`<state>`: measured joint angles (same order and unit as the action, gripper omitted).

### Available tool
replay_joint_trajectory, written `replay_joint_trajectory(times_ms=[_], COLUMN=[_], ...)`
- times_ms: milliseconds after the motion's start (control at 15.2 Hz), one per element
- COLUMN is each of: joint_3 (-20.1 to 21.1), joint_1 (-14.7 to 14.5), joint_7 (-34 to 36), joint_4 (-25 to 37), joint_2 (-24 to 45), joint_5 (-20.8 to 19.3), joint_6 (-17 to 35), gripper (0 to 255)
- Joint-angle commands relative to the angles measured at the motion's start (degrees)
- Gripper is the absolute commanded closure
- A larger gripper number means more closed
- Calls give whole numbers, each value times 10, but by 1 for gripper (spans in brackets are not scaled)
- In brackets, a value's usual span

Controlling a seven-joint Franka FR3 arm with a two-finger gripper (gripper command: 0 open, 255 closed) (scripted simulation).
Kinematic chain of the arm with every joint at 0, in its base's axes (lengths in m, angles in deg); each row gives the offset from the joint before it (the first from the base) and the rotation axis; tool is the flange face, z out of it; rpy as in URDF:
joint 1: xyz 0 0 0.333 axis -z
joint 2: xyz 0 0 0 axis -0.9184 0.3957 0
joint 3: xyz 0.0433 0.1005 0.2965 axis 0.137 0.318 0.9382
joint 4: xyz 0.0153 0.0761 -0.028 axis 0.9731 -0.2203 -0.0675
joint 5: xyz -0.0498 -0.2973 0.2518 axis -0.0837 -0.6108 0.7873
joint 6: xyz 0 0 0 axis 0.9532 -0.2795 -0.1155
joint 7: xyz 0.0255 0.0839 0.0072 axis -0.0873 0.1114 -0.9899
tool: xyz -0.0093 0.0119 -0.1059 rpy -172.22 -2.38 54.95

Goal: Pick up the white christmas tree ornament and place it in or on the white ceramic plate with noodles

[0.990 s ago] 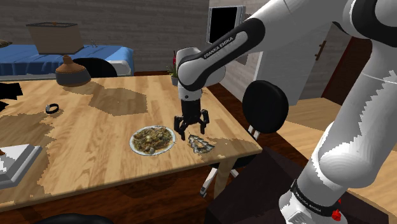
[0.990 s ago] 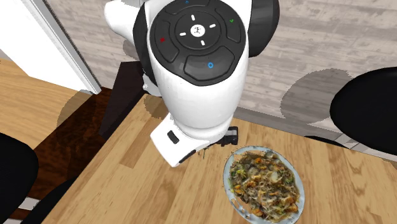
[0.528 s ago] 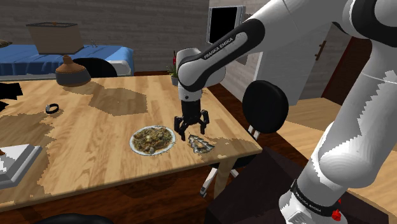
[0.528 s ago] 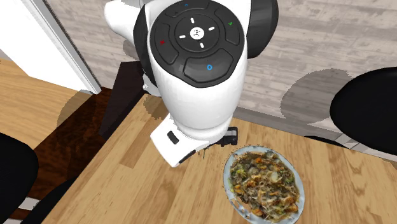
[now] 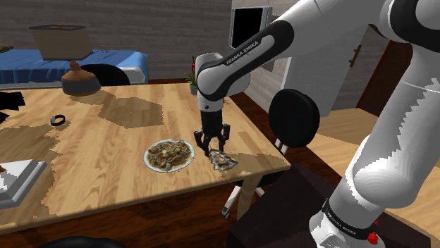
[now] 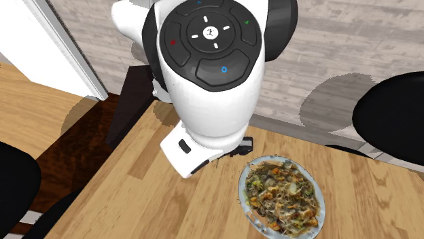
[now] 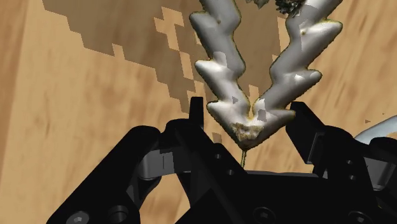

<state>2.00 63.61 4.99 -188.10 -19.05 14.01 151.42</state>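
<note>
The white tree ornament [image 5: 224, 161] lies flat on the wooden table [image 5: 106, 141], close to the edge at the shoulder view's right. My black gripper [image 5: 214, 149] points straight down over its farther end in the shoulder view. In the wrist view the ornament [image 7: 254, 95] sits between the two fingertips [image 7: 197, 113], which are part-closed around its end, so the gripper [image 7: 251, 119] is not yet shut on it. The white plate [image 5: 147, 159] heaped with noodles rests just beside the ornament, toward the shoulder view's left. From the second exterior view the plate [image 6: 241, 192] shows beneath the arm's white wrist.
The table's edge runs to the right of the ornament, with a black chair [image 5: 296, 116] beyond it. Farther along the table are a black ring [image 5: 58, 120], a brown pot [image 5: 80, 79] and a white flat object [image 5: 17, 176] at the shoulder view's left.
The fingers have drawn together from a wide-open stance around the ornament's end, and the hand has stayed at about the same height. Ornament and plate have not moved.
</note>
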Motion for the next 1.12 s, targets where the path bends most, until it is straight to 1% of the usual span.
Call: replay_joint_trajectory(times_ms=[0, 66, 1056], joint_3=[1, 0, -4], joint_1=[-1, 0, 3], joint_7=[0, -1, 5], joint_4=[0, -1, 56], joint_2=[1, 1, -58], joint_5=[1, 0, 4], joint_6=[0, 1, -114], gripper=[255, 255, 255])
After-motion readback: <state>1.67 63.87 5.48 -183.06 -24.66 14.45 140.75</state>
